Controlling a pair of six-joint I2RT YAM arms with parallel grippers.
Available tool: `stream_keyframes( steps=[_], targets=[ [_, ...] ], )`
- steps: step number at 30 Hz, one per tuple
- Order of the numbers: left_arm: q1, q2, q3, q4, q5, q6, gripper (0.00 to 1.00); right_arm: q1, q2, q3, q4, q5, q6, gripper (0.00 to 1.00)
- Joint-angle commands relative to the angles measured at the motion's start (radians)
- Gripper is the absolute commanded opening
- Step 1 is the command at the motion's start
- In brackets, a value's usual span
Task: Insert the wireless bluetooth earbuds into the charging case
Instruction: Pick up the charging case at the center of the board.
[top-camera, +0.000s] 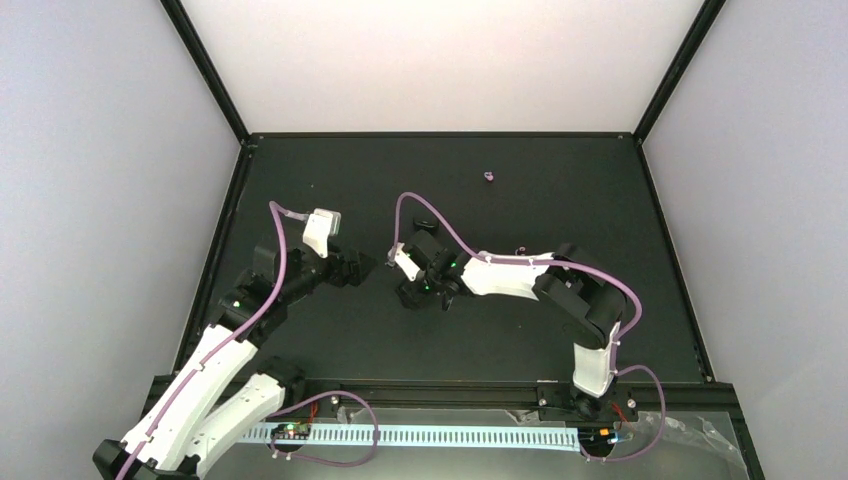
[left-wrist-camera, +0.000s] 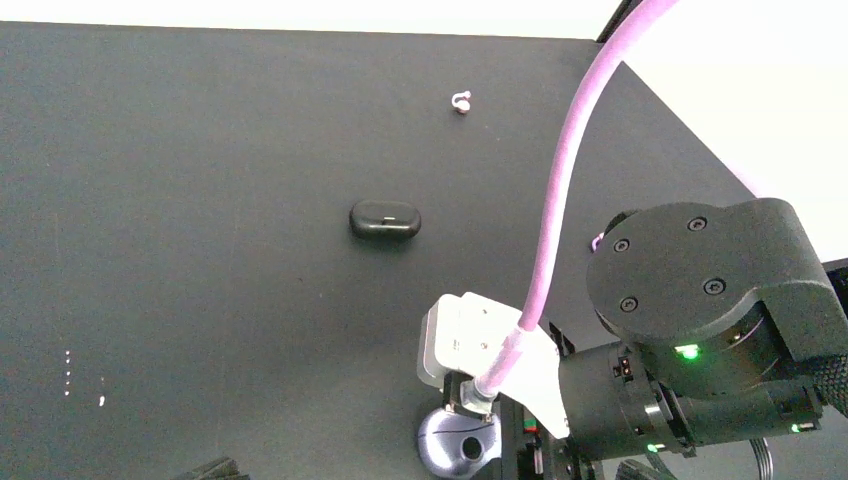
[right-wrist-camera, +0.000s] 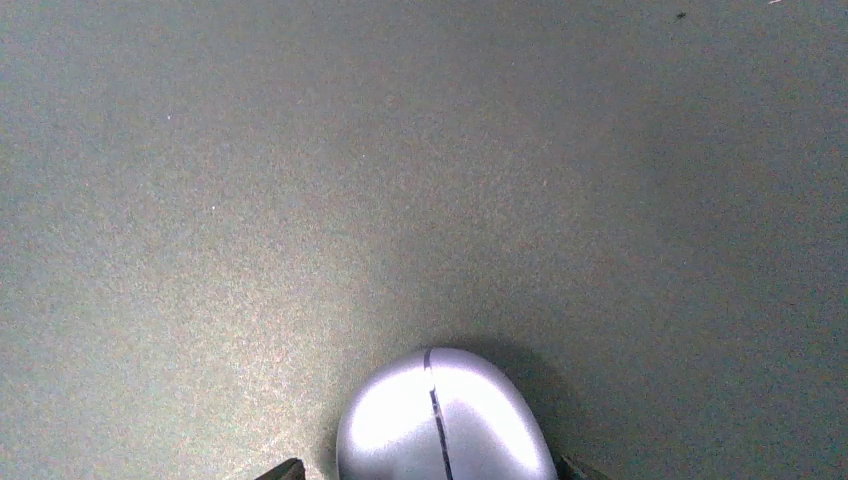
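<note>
The charging case (right-wrist-camera: 440, 420), a glossy grey-purple pebble with a dark seam, lies shut on the black mat. The left wrist view shows it too, charging case (left-wrist-camera: 455, 445), under the right arm's wrist. My right gripper (right-wrist-camera: 430, 468) straddles it, open, with a fingertip (right-wrist-camera: 285, 468) still a little off its left side. One lavender earbud (top-camera: 488, 177) lies far back on the mat, earbud (left-wrist-camera: 461, 101). A second small purple bit (left-wrist-camera: 597, 240) peeks out behind the right arm. My left gripper (top-camera: 362, 265) hovers open and empty just left of the right one.
A black oval pebble-shaped object (left-wrist-camera: 385, 218) lies on the mat between the grippers and the far earbud, under the right arm's purple cable (top-camera: 440, 225). The mat's raised black frame (top-camera: 440, 134) borders the work area.
</note>
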Motion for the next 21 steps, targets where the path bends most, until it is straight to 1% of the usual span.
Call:
stream_keyframes(
  steps=[1,8,17,21],
  targets=[
    [0.003,0.000,0.003,0.021,0.021,0.013,0.99,0.024,-0.021,0.003,-0.080,0.053,-0.041,0.64],
    [0.003,0.003,0.001,0.025,0.027,0.013,0.99,0.060,-0.027,-0.012,-0.083,0.072,-0.062,0.65],
    [0.003,0.002,0.001,0.023,0.025,0.013,0.99,0.061,-0.007,-0.001,-0.067,0.098,-0.062,0.56],
    [0.003,0.001,0.001,0.022,0.021,0.013,0.99,0.060,-0.007,-0.007,-0.049,0.117,-0.060,0.47]
  ],
)
